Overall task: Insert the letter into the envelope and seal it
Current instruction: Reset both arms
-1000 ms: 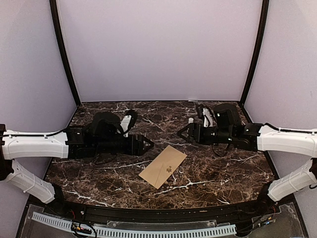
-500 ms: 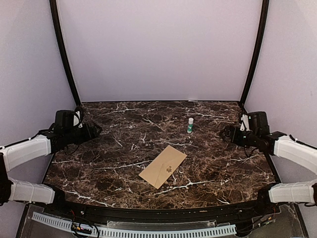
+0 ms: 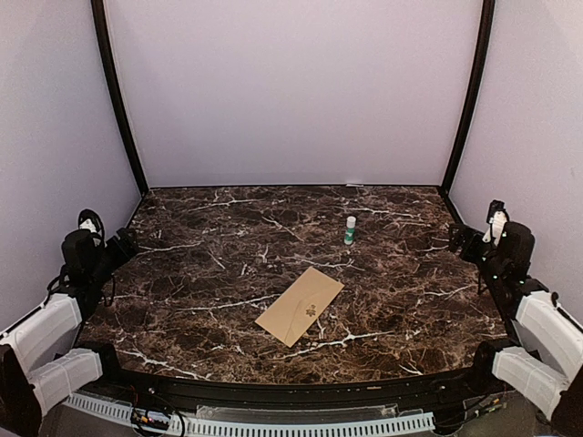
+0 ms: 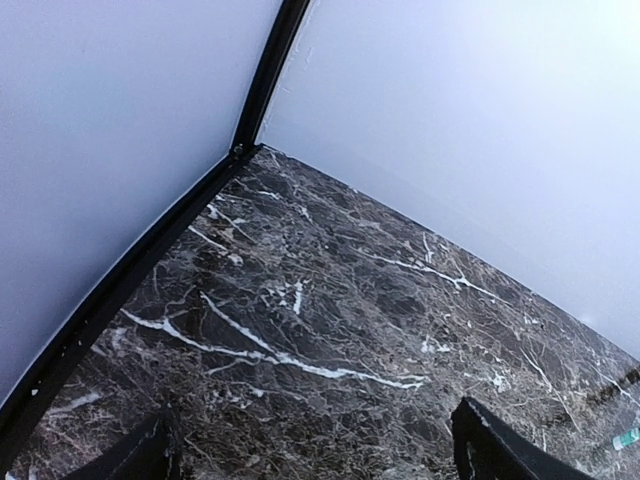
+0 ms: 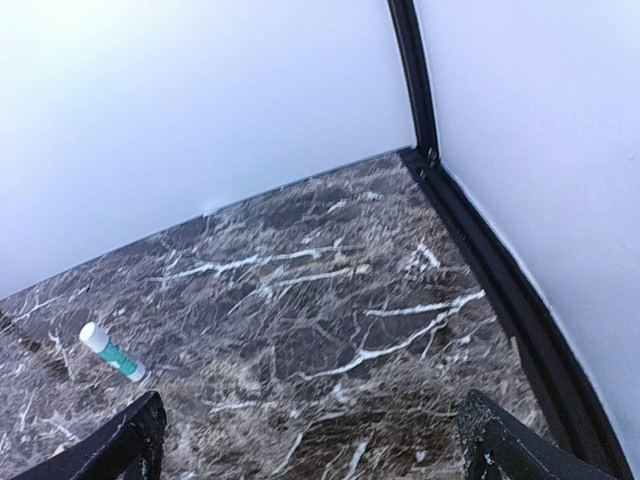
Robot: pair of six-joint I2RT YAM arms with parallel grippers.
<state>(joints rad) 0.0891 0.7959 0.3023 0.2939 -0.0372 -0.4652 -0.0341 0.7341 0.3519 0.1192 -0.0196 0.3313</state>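
The brown envelope (image 3: 301, 306) lies flat and slanted on the marble table (image 3: 219, 273), near the middle front, with its small dark emblem facing up. The letter is not in view. My left gripper (image 3: 121, 244) is pulled back at the table's left edge, open and empty; in the left wrist view (image 4: 310, 425) its fingers stand wide apart over bare marble. My right gripper (image 3: 458, 240) is pulled back at the right edge, open and empty; its wrist view (image 5: 312, 405) shows the same. Both are far from the envelope.
A small white-and-green glue stick (image 3: 350, 229) stands behind the envelope, right of centre; it also shows in the right wrist view (image 5: 112, 352). Pale walls with black corner posts (image 3: 117, 100) enclose the table on three sides.
Both arms have drawn back from the middle of the table to its left and right edges. The glue stick has come into view. The envelope has not moved.
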